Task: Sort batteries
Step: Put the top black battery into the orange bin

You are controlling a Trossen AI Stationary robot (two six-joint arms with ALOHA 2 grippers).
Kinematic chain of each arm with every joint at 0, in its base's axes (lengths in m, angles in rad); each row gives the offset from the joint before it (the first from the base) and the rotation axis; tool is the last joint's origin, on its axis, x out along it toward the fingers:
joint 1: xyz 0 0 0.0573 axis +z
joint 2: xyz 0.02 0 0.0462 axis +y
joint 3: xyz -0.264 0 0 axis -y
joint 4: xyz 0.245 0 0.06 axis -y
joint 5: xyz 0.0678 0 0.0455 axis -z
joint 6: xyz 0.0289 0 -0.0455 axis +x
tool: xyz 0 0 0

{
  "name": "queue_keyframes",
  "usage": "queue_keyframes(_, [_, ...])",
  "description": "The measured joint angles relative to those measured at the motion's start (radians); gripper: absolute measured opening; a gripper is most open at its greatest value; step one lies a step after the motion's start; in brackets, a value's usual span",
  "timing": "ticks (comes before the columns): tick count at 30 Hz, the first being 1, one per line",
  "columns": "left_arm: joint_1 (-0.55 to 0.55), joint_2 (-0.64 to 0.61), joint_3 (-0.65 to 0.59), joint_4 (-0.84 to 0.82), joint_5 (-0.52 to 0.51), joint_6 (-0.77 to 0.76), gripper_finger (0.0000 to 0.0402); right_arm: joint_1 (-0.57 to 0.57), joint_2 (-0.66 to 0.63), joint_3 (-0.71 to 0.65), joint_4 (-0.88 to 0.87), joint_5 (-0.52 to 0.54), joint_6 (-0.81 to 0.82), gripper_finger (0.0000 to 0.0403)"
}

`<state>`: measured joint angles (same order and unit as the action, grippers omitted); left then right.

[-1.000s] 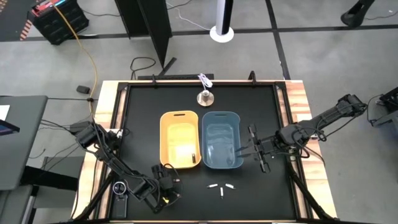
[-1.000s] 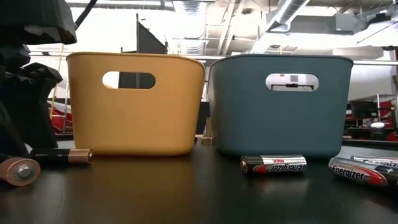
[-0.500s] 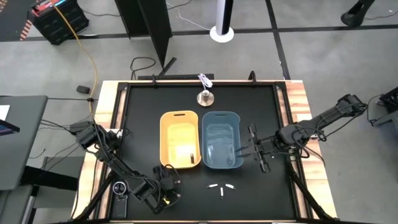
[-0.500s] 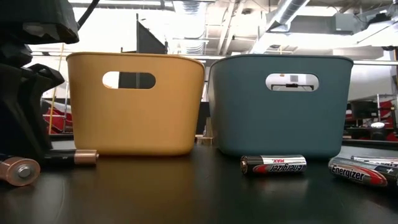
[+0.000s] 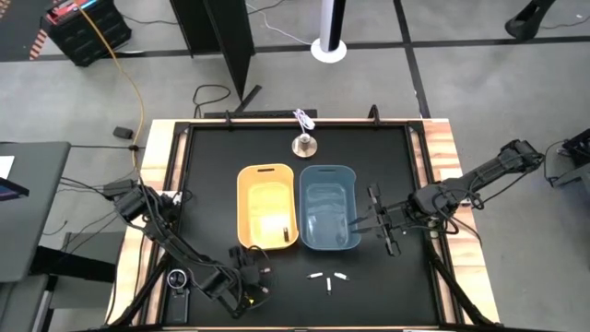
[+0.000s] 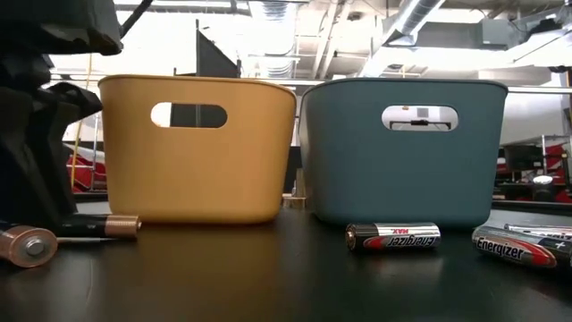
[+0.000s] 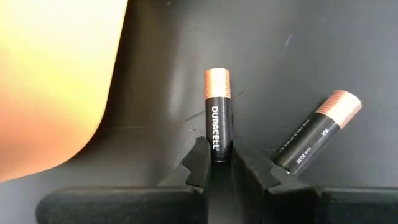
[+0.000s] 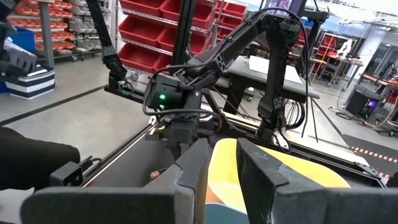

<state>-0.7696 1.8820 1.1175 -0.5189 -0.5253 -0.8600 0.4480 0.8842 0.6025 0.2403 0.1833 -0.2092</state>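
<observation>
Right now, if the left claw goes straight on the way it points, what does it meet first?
The left claw already has the upright Duracell battery between its fingers. Beyond that battery the black table looks free, though depth is hard to judge.

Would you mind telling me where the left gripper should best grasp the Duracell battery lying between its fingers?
Across its black body, from above: the Duracell battery lies flat, its round sides facing the left gripper's two fingers, its copper end pointing away.

Bright overhead room light is washing evenly over every view.
Glare is bleaching the blurred yellow plastic tub (image 7: 53, 81) beside the left gripper (image 7: 217, 167); ceiling windows are blowing out behind.
</observation>
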Motion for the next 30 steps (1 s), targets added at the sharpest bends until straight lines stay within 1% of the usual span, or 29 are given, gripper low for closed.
queue_keyframes(7, [-0.002,0.000,0.071,-0.106,-0.001,0.017,0.0035,0.000,0.000,0.000,0.000,0.000,0.000,0.0103])
queue_keyframes(15, [-0.003,-0.002,0.150,-0.153,-0.003,0.078,0.0035,0.000,0.000,0.000,0.000,0.000,0.000,0.0103])
queue_keyframes(22, [-0.009,-0.002,0.213,-0.217,-0.002,0.089,0.0035,0.000,0.000,0.000,0.000,0.000,0.000,0.0103])
queue_keyframes(25, [-0.010,-0.003,0.255,-0.252,-0.002,0.105,0.0035,0.000,0.000,0.000,0.000,0.000,0.000,0.0103])
queue_keyframes(30, [-0.010,-0.003,0.339,-0.309,-0.006,0.172,0.0035,0.000,0.000,0.000,0.000,0.000,0.000,0.0103])
